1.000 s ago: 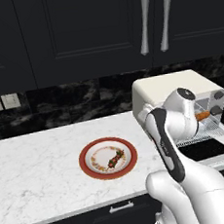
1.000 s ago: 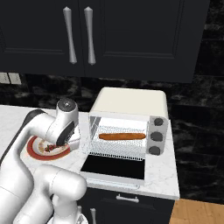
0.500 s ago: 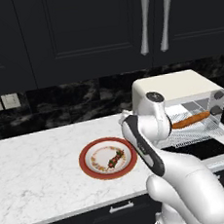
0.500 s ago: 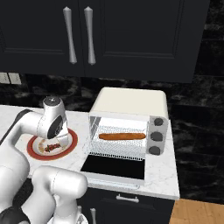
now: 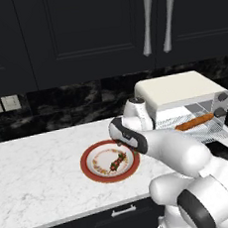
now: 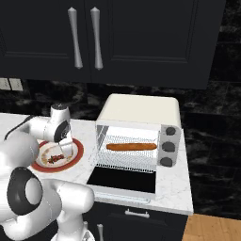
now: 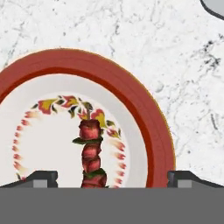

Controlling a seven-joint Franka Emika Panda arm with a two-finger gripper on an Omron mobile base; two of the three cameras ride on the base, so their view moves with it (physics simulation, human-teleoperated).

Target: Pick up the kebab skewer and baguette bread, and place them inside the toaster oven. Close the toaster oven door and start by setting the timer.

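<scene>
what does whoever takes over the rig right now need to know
Gripper: jaws open, holding nothing, above the plate.
Skewer: lies on the plate, on the counter left of the toaster oven.
Baguette: on the wire rack inside the oven.
Oven door: folded down, open.
Done: baguette loaded.
Left: grasp the skewer, put it in the oven, shut the door, set the timer knob.
</scene>
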